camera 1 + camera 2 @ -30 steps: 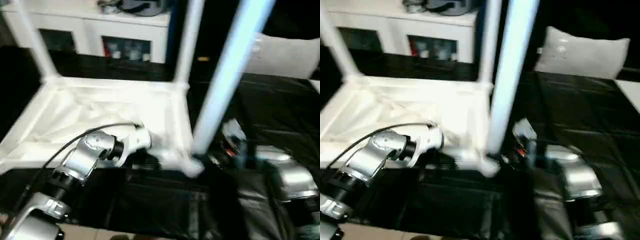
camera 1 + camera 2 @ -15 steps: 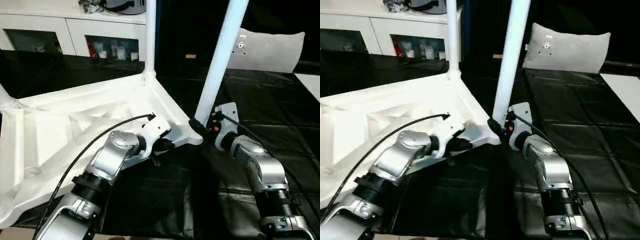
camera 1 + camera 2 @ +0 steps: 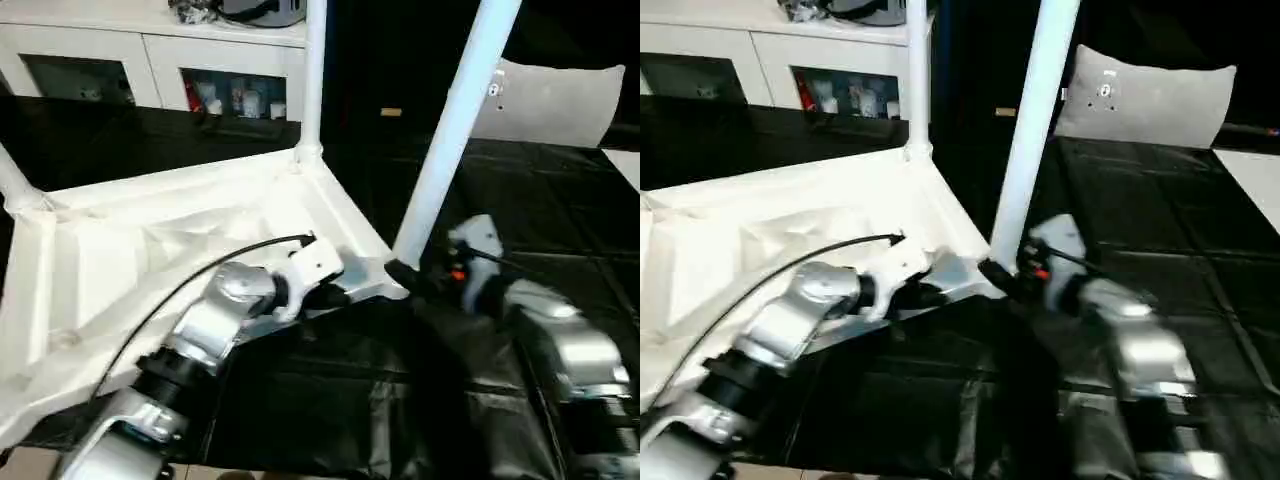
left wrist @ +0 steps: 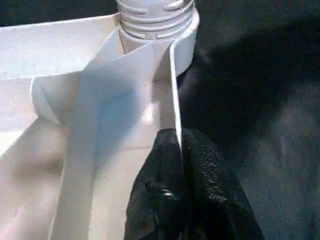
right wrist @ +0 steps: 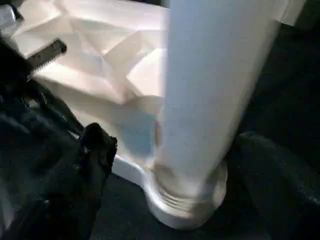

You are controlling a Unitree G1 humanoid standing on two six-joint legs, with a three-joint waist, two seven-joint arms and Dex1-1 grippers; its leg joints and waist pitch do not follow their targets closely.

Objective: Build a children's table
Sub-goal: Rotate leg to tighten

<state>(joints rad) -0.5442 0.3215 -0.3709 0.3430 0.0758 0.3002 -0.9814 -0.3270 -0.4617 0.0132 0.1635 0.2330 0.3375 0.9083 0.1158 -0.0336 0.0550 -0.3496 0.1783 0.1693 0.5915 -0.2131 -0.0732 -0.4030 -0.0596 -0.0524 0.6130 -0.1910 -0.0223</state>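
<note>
I am seeing the white ribbed plastic tabletop [image 3: 150,250] lying upside down on black sheeting [image 3: 560,210]. The left end effector [image 4: 177,145] is clenching its rim wall; the right end effector [image 5: 165,150] is standing released around the nearest white tubular leg [image 3: 450,130]. A grey pillow [image 3: 1150,100] and white glass-door cabinet [image 3: 150,75] are sitting behind.

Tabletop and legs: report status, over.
Left gripper shut on tabletop rim. Right gripper fingers open around nearest leg at its socket. Nothing in the way.

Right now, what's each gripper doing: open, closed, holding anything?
Left gripper: shut on the tabletop, pinching its thin rim wall near the corner socket.
Right gripper: open, fingers either side of the leg base, not clamped on it.
</note>
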